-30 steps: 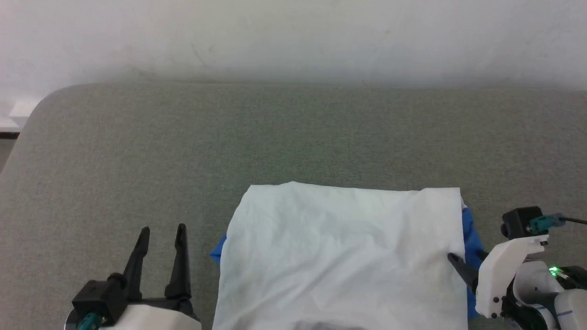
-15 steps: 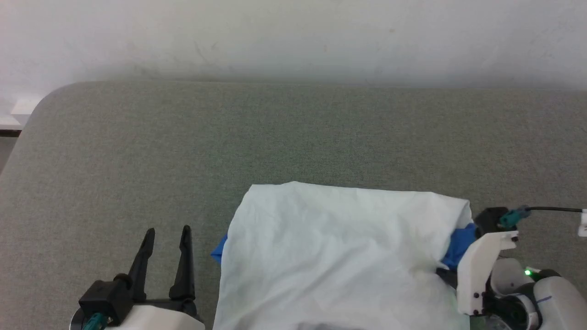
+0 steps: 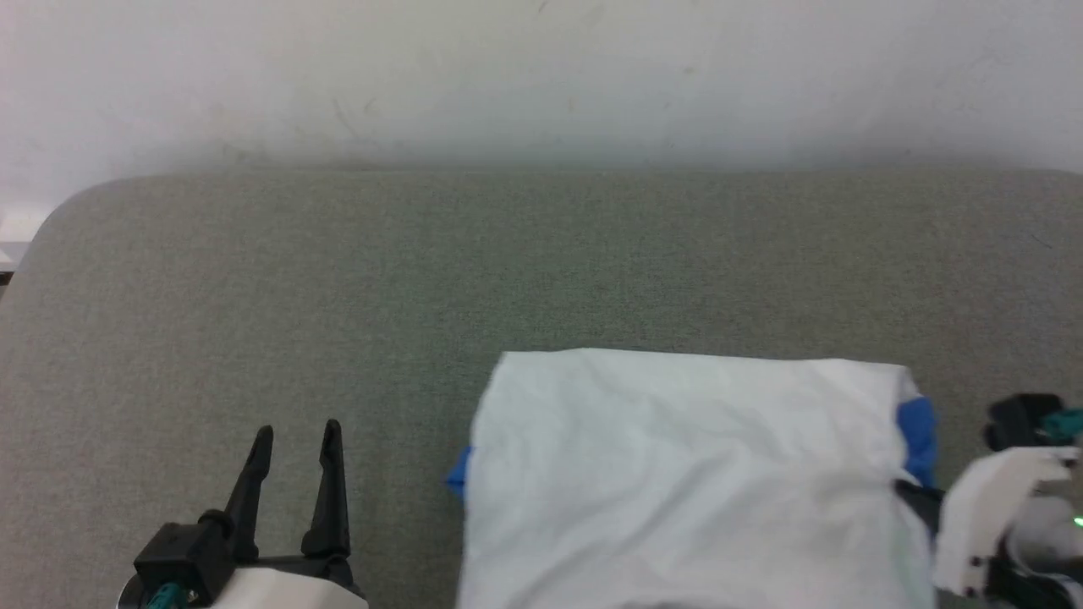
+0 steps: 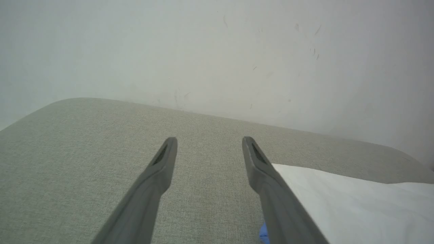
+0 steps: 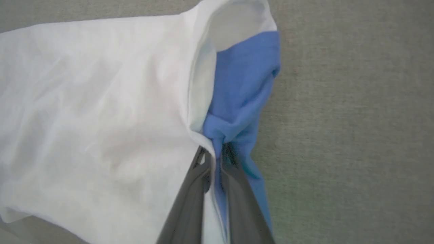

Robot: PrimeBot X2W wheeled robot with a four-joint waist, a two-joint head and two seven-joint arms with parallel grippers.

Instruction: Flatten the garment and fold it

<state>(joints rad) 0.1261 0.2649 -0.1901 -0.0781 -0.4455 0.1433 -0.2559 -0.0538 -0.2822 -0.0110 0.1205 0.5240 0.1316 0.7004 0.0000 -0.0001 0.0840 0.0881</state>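
The garment (image 3: 685, 474), a white T-shirt with blue sleeves, lies folded on the grey cushion at the lower middle-right of the head view. In the right wrist view my right gripper (image 5: 217, 152) is shut on the garment (image 5: 101, 112), pinching bunched blue and white cloth at its right edge. That same gripper (image 3: 909, 491) sits at the garment's right side in the head view. My left gripper (image 3: 296, 431) stands open over bare cushion, to the left of the garment. Its fingers (image 4: 257, 159) are spread wide, with the garment's white edge (image 4: 339, 200) just to their right.
The grey cushion (image 3: 423, 279) stretches wide behind and to the left of the garment, with a rounded far-left corner. A pale wall (image 3: 541, 76) rises directly behind its far edge.
My right gripper went from open at the garment's right edge to shut on the bunched cloth. That gripper pulled the cloth, so the garment sits further right. The left gripper stayed open.
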